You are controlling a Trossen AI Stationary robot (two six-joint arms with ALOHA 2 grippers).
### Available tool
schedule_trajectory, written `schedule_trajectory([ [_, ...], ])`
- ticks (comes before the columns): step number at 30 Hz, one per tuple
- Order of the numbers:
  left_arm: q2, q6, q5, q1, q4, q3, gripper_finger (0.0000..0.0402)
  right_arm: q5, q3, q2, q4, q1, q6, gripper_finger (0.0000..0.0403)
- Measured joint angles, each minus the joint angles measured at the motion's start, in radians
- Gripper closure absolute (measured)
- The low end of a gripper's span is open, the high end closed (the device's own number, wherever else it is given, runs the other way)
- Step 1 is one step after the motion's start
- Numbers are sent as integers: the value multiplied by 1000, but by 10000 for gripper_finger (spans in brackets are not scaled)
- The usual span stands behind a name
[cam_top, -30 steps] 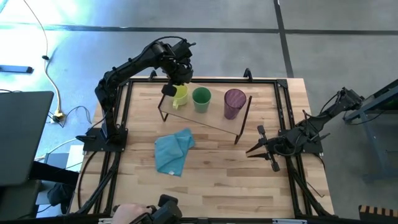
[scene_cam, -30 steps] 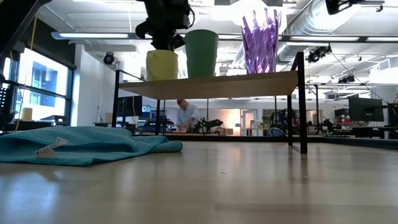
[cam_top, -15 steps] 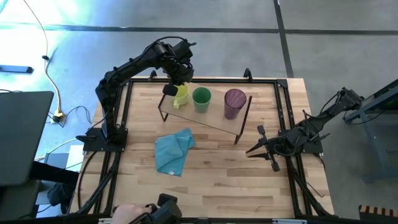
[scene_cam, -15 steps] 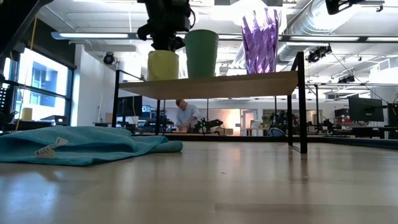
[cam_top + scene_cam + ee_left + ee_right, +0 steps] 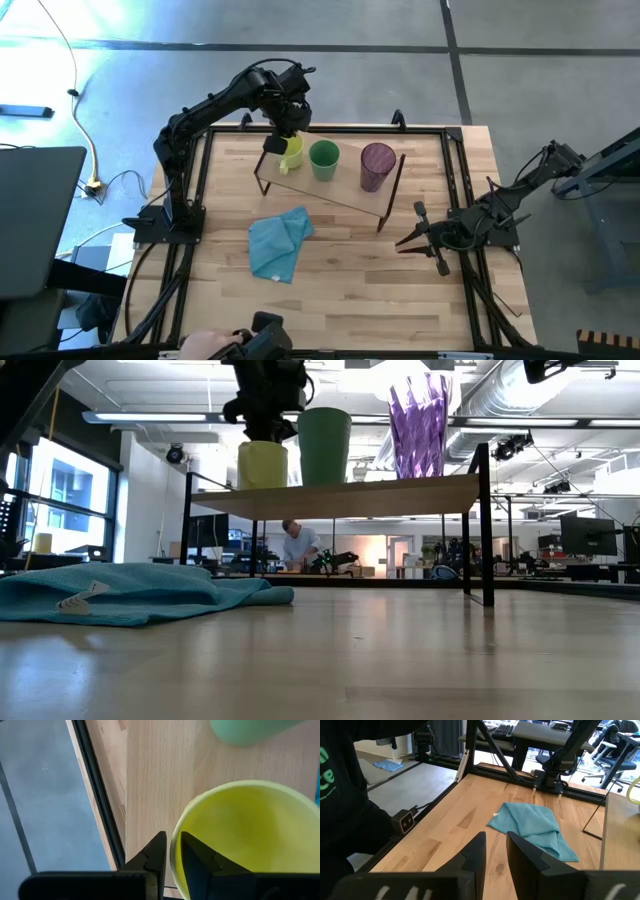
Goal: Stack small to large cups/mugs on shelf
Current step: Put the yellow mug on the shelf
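On the light-wood shelf (image 5: 340, 192) (image 5: 350, 495) stand a yellow mug (image 5: 292, 153) (image 5: 262, 465), a green cup (image 5: 323, 158) (image 5: 324, 445) and a purple tumbler (image 5: 377, 165) (image 5: 418, 430), in a row from left to right, each on its base. My left gripper (image 5: 283, 135) (image 5: 173, 851) is above the mug at the shelf's far left end, slightly open around the mug's rim. The mug's handle is in view. My right gripper (image 5: 402, 243) (image 5: 496, 845) waits raised by the table's right edge, empty, its fingers nearly together. My left gripper has let go of the yellow mug's rim (image 5: 175, 837), on the side toward the table's far left. One finger (image 5: 197, 855) is inside the mug and one finger (image 5: 157, 852) outside. The fingers come from above, pointing down. The mug stands upright, its base on the shelf.
A light blue cloth (image 5: 278, 243) (image 5: 120, 592) (image 5: 530, 827) lies crumpled on the table in front of the shelf's left half. The shelf's dark legs (image 5: 486, 530) stand at its ends. A person (image 5: 297, 547) shows in the room far behind the table.
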State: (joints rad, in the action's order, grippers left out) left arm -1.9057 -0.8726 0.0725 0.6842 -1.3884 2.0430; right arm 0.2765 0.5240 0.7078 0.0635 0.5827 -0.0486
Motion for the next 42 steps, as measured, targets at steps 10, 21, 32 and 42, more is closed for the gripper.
schedule_trajectory([
  [10, 0, 17, 6, 0, -7, 0, 355, 0, 0, 0, 2, 0, 0, 336],
  [21, 2, 17, -39, -26, -14, 0, 355, 0, 0, 0, 10, 0, 0, 336],
  [32, 2, 2, -105, -32, -6, 1, 355, 0, 0, 0, 16, 0, 0, 336],
  [42, 2, -13, -110, -58, 2, 1, 355, 0, 0, 0, 18, 0, 0, 336],
])
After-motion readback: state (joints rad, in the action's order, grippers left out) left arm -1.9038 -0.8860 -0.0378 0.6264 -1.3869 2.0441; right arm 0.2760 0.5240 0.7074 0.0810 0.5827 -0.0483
